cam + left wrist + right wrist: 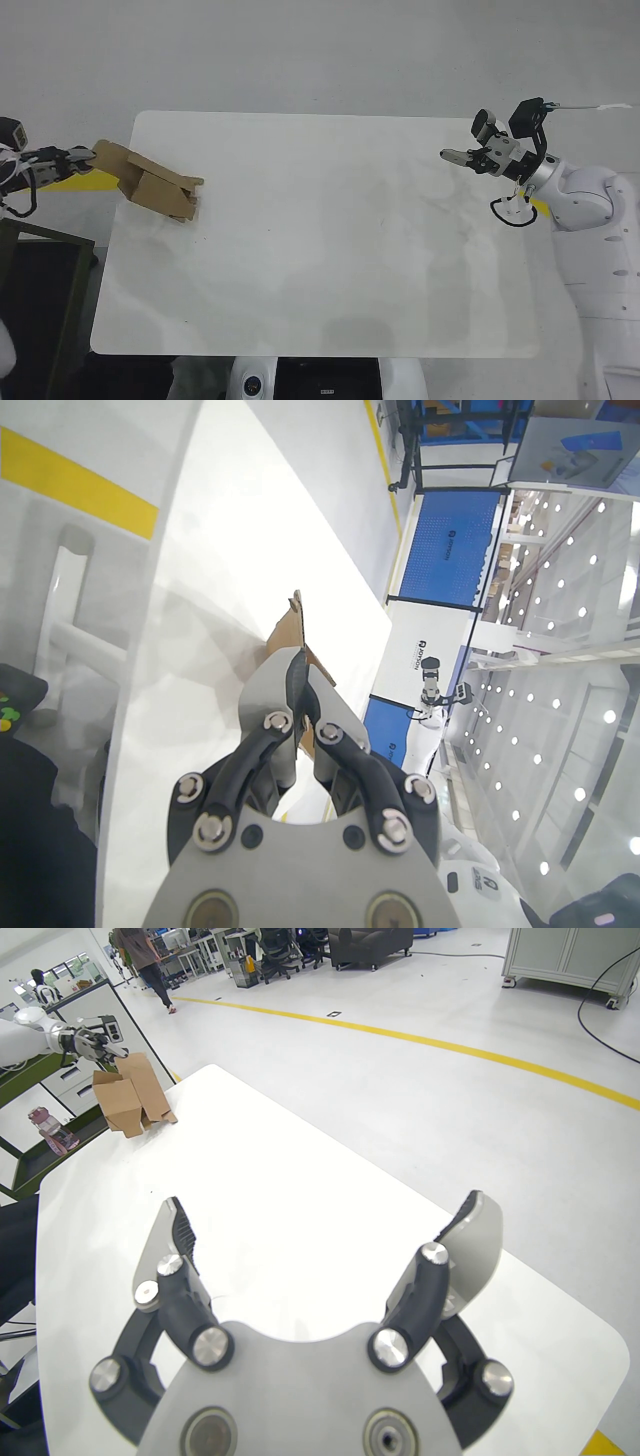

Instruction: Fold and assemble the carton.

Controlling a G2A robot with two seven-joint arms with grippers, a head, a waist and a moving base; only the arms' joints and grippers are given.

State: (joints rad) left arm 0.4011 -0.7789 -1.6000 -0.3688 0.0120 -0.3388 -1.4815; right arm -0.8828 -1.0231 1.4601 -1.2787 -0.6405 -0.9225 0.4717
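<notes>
A brown cardboard carton (pixel 150 183), partly unfolded with flaps hanging, hangs tilted over the far-left corner of the white table (pixel 320 250). My left gripper (pixel 88 156) is shut on its upper flap at the table's left edge. From the left wrist, the flap's edge (pixel 299 620) sticks out between the closed pads (pixel 300 680). The carton (pixel 127 1095) and left gripper (pixel 116 1054) also appear far off from the right wrist. My right gripper (pixel 452 156) hovers open above the table's far-right corner, nothing between its fingers (pixel 325 1223).
A dark green rack (pixel 40 300) stands off the table's left side, with a pink bottle (pixel 47 1130) on a shelf beside it. A yellow line runs across the floor (pixel 450 1048) behind the table. The table's wide middle lies bare.
</notes>
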